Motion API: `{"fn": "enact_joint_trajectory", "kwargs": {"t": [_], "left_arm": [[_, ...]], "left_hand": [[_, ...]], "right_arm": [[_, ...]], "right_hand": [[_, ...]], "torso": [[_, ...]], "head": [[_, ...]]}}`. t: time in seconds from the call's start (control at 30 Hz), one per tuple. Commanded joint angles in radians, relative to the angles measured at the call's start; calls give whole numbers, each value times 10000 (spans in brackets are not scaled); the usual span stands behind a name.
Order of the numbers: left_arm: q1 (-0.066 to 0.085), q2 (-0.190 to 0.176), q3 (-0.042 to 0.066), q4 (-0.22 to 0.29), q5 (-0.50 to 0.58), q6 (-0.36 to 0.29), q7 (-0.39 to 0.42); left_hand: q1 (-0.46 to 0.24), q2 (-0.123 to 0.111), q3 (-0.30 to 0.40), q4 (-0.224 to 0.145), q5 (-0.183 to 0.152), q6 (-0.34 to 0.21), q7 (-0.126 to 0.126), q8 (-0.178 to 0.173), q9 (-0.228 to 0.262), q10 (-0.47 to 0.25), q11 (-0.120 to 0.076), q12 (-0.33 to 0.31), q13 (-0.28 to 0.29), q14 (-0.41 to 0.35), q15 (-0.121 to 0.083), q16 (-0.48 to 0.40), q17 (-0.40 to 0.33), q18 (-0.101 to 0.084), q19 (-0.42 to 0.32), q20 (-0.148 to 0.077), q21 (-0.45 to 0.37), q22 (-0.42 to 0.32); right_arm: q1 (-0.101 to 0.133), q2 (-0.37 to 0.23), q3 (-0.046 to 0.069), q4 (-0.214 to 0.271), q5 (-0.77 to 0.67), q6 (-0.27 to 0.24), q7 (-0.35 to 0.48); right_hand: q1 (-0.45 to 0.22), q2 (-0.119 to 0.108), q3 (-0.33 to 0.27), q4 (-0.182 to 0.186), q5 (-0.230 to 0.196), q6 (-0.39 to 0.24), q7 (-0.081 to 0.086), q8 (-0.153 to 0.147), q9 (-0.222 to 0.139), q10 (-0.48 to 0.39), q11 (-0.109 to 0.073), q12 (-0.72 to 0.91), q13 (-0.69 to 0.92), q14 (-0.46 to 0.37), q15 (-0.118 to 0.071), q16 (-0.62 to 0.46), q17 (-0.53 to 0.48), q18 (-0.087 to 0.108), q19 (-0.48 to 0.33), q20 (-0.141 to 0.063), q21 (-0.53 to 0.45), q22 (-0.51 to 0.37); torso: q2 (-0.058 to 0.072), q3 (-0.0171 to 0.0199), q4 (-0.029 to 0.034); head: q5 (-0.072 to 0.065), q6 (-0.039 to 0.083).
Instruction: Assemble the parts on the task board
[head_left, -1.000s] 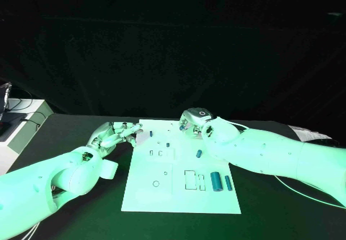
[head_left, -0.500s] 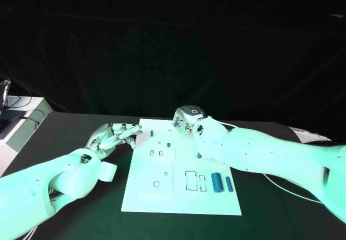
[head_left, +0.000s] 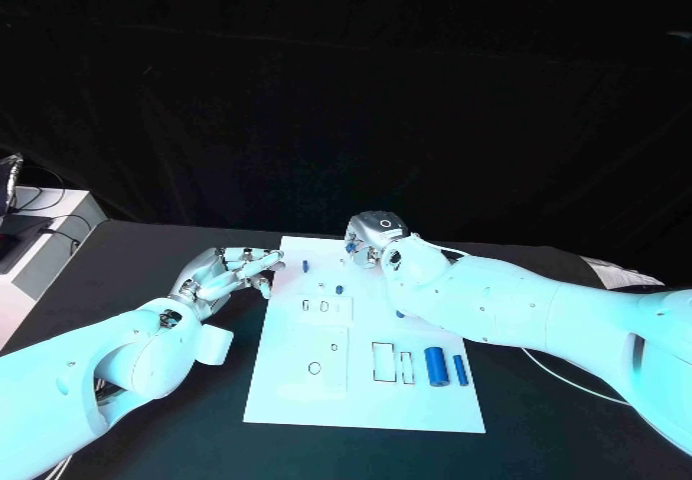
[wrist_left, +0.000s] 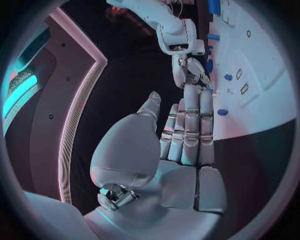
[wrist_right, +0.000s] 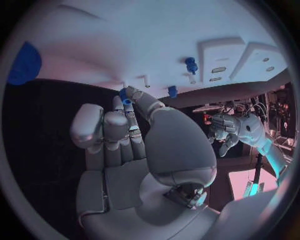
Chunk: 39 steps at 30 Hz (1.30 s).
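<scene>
Left robot hand (head_left: 231, 272) hovers at the white board's (head_left: 296, 400) left edge, fingers together and slightly bent, grasping nothing. On the board, a small blue peg (head_left: 304, 266) stands near the far edge, and two blue cylinders (head_left: 436, 364) lie side by side toward the right. Right robot hand (head_left: 372, 243), at the far edge, pinches a small blue piece (wrist_right: 127, 101) at its fingertips down at the board's surface.

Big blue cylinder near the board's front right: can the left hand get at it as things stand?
Probably yes. The big blue cylinder lies in the open on the task board, nothing over it. The left hand sits by the far left edge, holding nothing; the right hand is farther back.
</scene>
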Motion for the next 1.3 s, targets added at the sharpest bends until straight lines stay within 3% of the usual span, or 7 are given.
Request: {"fn": "enact_joint_trajectory", "kwargs": {"t": [0.03,0.63,1.13,1.17,1.23,1.27,1.3], "left_arm": [[3,12,16,36,-50,190,43],[7,53,68,42,-90,218,19],[7,88,79,-1,-97,260,-18],[7,89,79,-5,-98,261,-20],[7,91,80,-13,-98,263,-25],[7,90,80,-17,-98,263,-27],[7,89,80,-20,-98,264,-29]], "left_hand": [[-11,89,14,-71,-12,-50,-16,-38,7,-82,-10,-37,11,-48,11,47,-9,178,-82,-1,24,-6],[-11,89,14,-71,-12,-50,-16,-38,7,-82,-10,-37,11,-48,11,47,-9,178,-82,-1,24,-6],[-31,94,-10,-77,-14,-44,-21,-38,7,-100,-7,-37,11,-55,13,71,-39,175,-93,-3,66,-64],[-31,94,-10,-77,-14,-44,-21,-38,7,-100,-7,-37,11,-55,13,71,-39,175,-93,-3,66,-64],[-31,92,-12,-79,-14,-52,-18,-39,6,-109,-5,-37,11,-56,14,72,-41,175,-95,-3,69,-68],[-31,91,-14,-80,-14,-57,-16,-39,6,-115,-3,-37,11,-57,15,73,-42,174,-96,-3,71,-71],[-31,91,-14,-80,-14,-57,-16,-39,6,-115,-3,-37,11,-57,15,73,-42,174,-96,-3,71,-71]], "right_arm": [[-5,65,4,-82,-245,-75,-66],[-8,281,6,-464,-221,-20,12],[-9,383,5,-719,-3,-8,368],[-9,379,5,-723,43,-44,428],[-9,360,5,-712,101,-129,519],[-9,343,5,-697,125,-184,557],[-8,322,5,-676,144,-243,585]], "right_hand": [[170,241,49,-17,12,111,-20,41,109,439,-359,70,14,-24,-42,-17,9,153,392,-56,-29,1176],[173,238,31,-10,6,112,-20,41,104,425,-355,67,12,-24,-41,-25,15,148,396,-53,-34,1182],[133,144,-10,29,-15,-96,74,18,36,137,-256,68,2,-84,27,-206,-139,198,334,-6,-358,1114],[81,49,-52,43,-34,-211,111,3,5,-5,-209,70,-5,-111,56,-280,-218,239,307,9,-572,1063],[-162,-419,-316,111,-205,-845,285,-4,-73,-806,41,84,-9,-201,210,-576,-417,459,132,116,-1785,730],[-179,-651,-483,107,-252,-1200,229,-19,-93,-1309,145,69,-20,-206,268,-739,-529,595,51,171,-2467,517],[-42,-679,-740,202,-248,-1342,216,-5,-57,-1431,168,103,-7,-85,295,-951,-719,702,88,258,-2844,312]], "torso": [[26,-13,12],[124,-109,146],[194,-125,141],[197,-125,138],[202,-124,135],[205,-126,132],[209,-126,131]], "head": [[16,17],[-76,49],[-66,109],[-63,114],[-59,117],[-58,118],[-57,121]]}}
